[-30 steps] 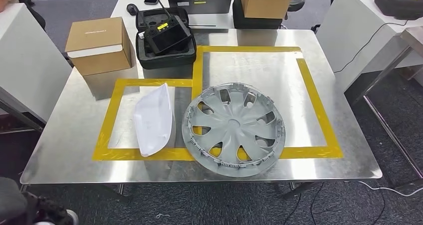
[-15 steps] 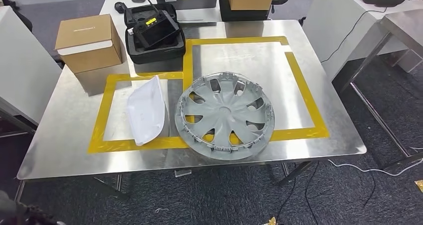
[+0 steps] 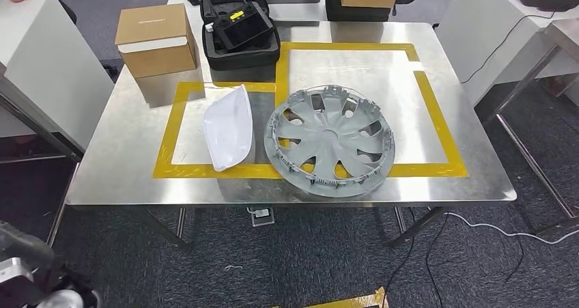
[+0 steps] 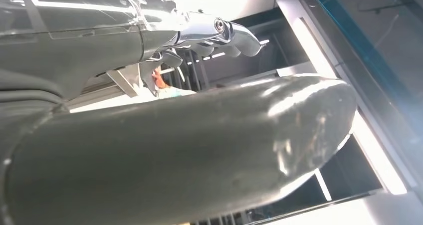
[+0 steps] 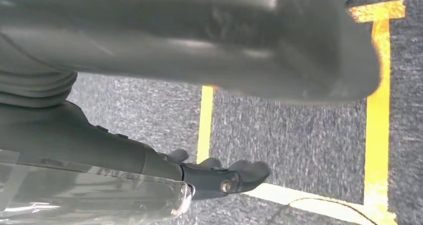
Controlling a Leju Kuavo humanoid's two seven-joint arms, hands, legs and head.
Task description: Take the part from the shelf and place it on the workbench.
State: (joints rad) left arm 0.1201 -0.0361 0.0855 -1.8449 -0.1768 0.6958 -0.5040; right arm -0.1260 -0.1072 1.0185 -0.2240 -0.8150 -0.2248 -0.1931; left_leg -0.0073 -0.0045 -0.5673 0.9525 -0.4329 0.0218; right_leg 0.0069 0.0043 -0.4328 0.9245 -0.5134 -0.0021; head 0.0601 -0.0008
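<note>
Hands come first: the left hand (image 4: 164,110) shows in its wrist view as a thick grey thumb lying across the picture, with lighter fingers (image 4: 234,35) stretched out beyond it, apart from the thumb and closed on nothing. The right hand (image 5: 209,60) looks much the same in its own wrist view: a broad grey thumb, dark fingers (image 5: 234,175) extended and slightly curled, nothing between them, hanging over grey carpet marked with yellow floor tape (image 5: 377,110).

In the head view the grey hubcap (image 3: 329,141) lies flat on the steel table (image 3: 109,171), near the front edge, overlapping the yellow tape outline (image 3: 437,117) where the two marked rectangles meet. Just beside it, to the left, lies a white moulded part (image 3: 229,127) inside the smaller rectangle. Further back stand a cardboard box (image 3: 156,38) and a black foam-lined case (image 3: 240,42) holding a handheld controller.

A second box at the table's far edge is cut off by the top of the picture. Behind the left hand the background is bright and blurred, and hard to make out.
</note>
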